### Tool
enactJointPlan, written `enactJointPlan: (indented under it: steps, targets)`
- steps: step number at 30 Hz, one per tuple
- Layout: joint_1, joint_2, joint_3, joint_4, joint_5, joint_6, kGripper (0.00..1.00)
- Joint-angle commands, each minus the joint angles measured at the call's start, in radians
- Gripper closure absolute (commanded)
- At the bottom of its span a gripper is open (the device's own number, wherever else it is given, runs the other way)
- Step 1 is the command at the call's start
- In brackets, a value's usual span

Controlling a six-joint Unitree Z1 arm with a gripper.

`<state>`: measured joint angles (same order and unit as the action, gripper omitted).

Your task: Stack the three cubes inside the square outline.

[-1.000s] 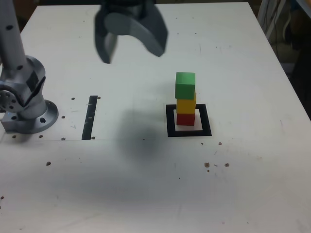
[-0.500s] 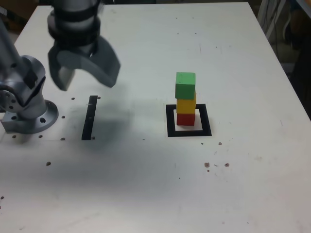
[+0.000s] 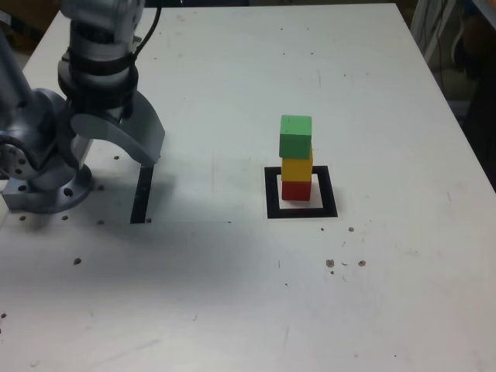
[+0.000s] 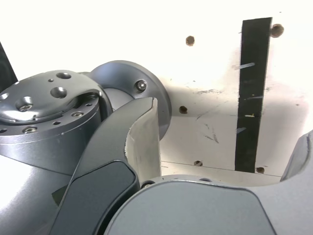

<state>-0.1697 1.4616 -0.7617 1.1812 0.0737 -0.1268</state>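
Note:
The three cubes stand in one upright stack: the red cube point(image 3: 295, 190) at the bottom, the yellow cube point(image 3: 297, 167) on it, and the green cube point(image 3: 295, 136) on top, turned slightly. The stack rests inside the square outline point(image 3: 271, 195), right of centre in the exterior view. My gripper point(image 3: 116, 151) hangs far toward the exterior view's left, well apart from the stack, open and holding nothing. In the wrist view the gripper point(image 4: 222, 152) has its jaws spread wide over the bare table. No cube or outline shows there.
A thin black tape strip point(image 3: 142, 188) lies under the gripper and appears in the wrist view as the tape strip point(image 4: 252, 93). The arm's round metal base point(image 3: 43, 182) is bolted to the white table point(image 3: 232, 294) at the exterior view's left. Small screw holes dot the surface.
The open gripper has swung from above the table's far middle to the exterior view's left and come down over the tape strip. The cube stack has not moved.

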Motion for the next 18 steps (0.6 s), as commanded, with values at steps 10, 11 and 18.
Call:
enactJointPlan:
  steps: [10, 11, 18]
  targets:
    - [0.001, 0.003, 0.003, -0.032, -0.004, -0.011, 0.01]
    - [0.001, 0.005, 0.002, -0.032, -0.004, -0.011, 0.01]
    - [0.001, 0.023, -0.001, -0.032, -0.004, -0.011, 0.01]
